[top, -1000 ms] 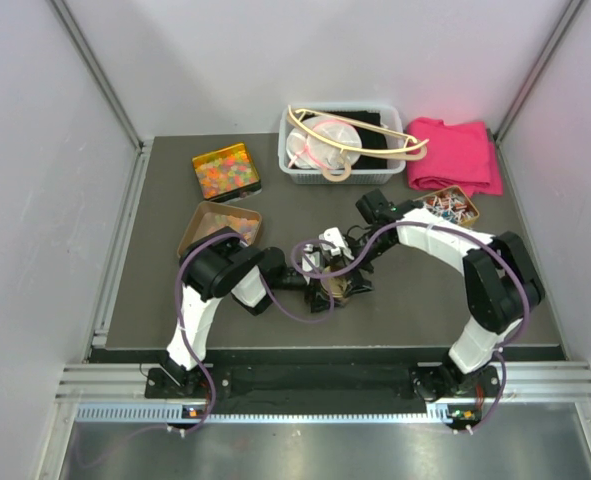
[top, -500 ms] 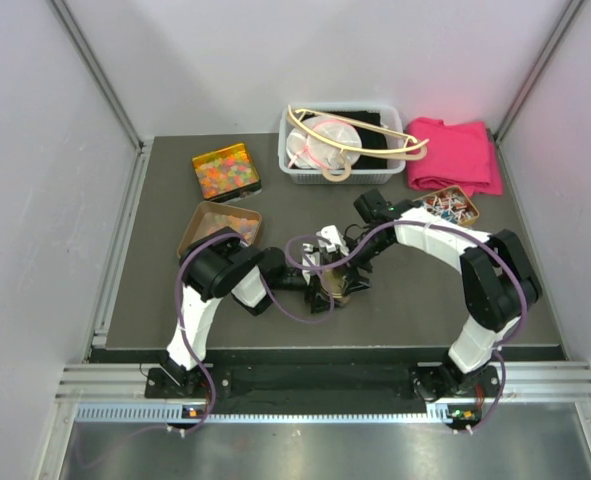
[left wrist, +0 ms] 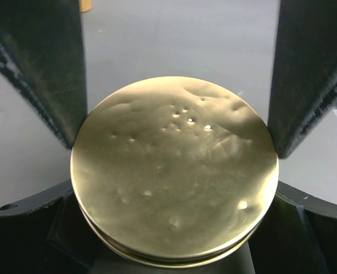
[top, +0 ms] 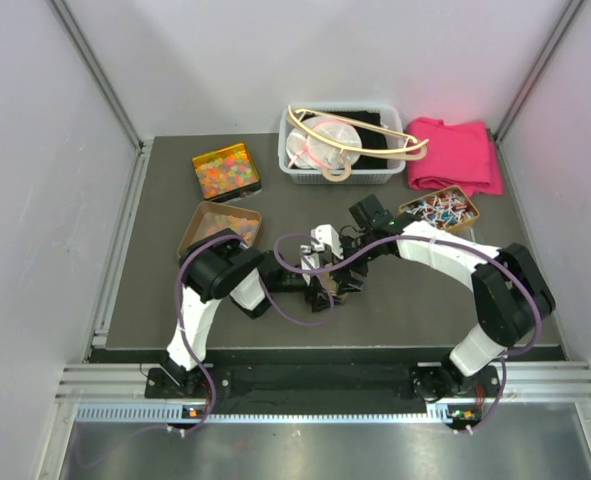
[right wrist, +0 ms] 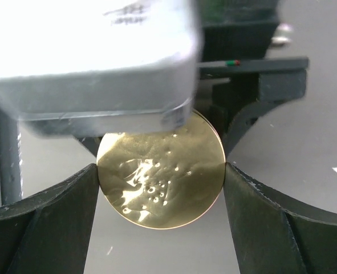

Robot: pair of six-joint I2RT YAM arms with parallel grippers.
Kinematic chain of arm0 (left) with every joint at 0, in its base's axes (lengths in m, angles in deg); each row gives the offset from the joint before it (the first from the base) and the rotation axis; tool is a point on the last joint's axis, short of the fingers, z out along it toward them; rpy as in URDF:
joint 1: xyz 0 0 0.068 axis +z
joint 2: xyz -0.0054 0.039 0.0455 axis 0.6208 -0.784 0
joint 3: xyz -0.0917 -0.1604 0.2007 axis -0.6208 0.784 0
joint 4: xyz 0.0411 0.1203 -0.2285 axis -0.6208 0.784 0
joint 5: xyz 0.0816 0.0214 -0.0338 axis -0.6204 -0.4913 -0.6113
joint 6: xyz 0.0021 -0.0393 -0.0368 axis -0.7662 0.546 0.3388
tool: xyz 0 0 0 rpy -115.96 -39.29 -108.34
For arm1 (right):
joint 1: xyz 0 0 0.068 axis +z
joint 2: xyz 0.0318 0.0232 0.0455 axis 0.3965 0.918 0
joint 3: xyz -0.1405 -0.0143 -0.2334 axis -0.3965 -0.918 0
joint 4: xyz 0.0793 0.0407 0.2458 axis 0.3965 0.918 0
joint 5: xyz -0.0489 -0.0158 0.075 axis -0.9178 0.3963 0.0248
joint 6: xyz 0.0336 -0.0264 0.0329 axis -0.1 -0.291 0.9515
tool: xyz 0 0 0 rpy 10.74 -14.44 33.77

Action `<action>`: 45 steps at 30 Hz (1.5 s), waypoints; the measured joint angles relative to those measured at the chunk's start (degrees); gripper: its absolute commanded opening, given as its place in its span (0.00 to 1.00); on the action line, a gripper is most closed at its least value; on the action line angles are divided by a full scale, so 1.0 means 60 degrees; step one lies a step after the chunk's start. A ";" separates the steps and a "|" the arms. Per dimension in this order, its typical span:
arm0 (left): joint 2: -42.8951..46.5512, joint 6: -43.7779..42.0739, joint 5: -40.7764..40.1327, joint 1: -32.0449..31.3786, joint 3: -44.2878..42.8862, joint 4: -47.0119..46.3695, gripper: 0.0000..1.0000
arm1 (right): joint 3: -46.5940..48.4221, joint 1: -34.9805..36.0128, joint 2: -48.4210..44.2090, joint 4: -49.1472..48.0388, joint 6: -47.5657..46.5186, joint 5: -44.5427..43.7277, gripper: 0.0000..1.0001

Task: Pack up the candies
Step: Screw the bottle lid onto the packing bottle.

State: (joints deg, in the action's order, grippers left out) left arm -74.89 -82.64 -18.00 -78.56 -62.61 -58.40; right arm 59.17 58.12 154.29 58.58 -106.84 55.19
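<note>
The right gripper (right wrist: 161,171) has closed onto the round gold tin (left wrist: 174,177), which the left gripper (left wrist: 177,136) holds clamped toward the tabletop's (top: 405,300) near edge, so opening it likely precedes packing the candies (top: 225,172).

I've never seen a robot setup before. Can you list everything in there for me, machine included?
candies: many; orange, yellow, pink; filling a gold rectangular tin, far left
second rectangular tin: one; gold, a few candies inside; beside the left arm
round gold tin: one; mid-table, between both grippers
wrapped sweets: many; blue, red, white; in a small tin, right
cloth: one; pink, folded; far right
basket: one; clear plastic; far centre, holding a pale wooden hanger and a white round item
table: one; dark grey
left gripper: black fingers on the round tin's sides
right gripper: black fingers on the same tin's rim
</note>
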 measured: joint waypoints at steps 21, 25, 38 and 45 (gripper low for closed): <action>0.0189 -0.0350 -0.1734 0.0175 0.0368 -0.0124 0.41 | 0.0051 0.0696 0.0066 -0.1668 0.4291 -0.2371 0.98; 0.0189 -0.0495 -0.1942 0.0175 0.0408 -0.0160 0.40 | 0.0047 0.0674 0.0055 -0.1690 0.4269 -0.2543 0.99; 0.0193 -0.0663 -0.2288 0.0047 0.0404 -0.0131 0.40 | 0.0809 0.0164 0.0051 0.0135 0.2102 -0.1045 0.99; 0.0193 -0.0674 -0.1876 0.0084 0.0299 -0.0015 0.26 | 0.1045 -0.0160 0.0040 0.1464 -0.0208 -0.0229 0.99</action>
State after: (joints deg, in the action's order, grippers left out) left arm -73.73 -86.68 -29.25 -78.05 -60.82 -58.48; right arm 65.44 57.16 154.53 67.37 -108.08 53.81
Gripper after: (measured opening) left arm 0.884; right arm 0.988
